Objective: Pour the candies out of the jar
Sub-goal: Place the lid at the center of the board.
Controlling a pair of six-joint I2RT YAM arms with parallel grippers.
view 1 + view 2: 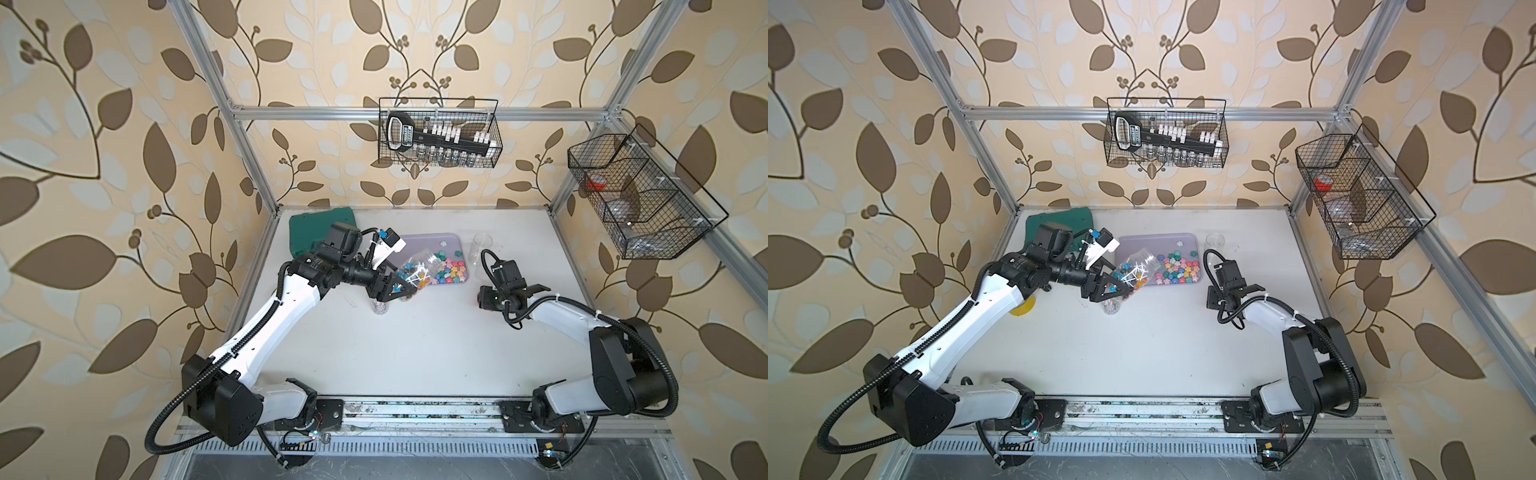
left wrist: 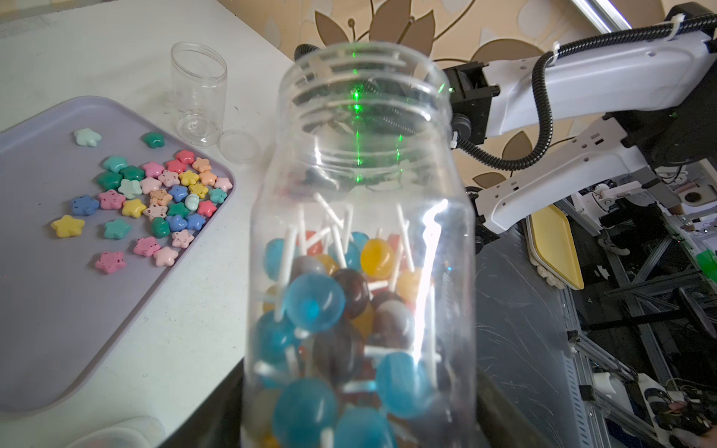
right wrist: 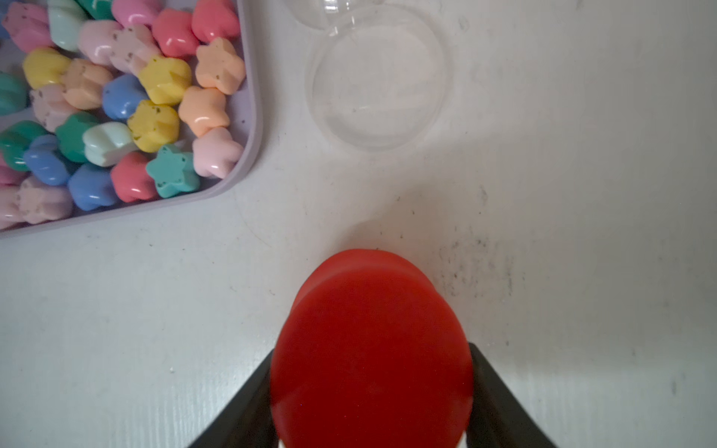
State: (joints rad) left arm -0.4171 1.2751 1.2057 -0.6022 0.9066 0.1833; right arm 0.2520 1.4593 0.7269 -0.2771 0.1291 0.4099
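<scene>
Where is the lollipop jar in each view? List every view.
In a top view: jar at centre, tilted, overlapping the tray.
In a top view: jar at centre again, overlapping the tray.
Left wrist: jar fills the middle.
Right wrist: not in it.
Landmark: the tray, in all four.

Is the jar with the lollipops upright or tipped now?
Tipped. In both top views the jar leans, open mouth toward the purple tray; lollipops lie inside.
</scene>
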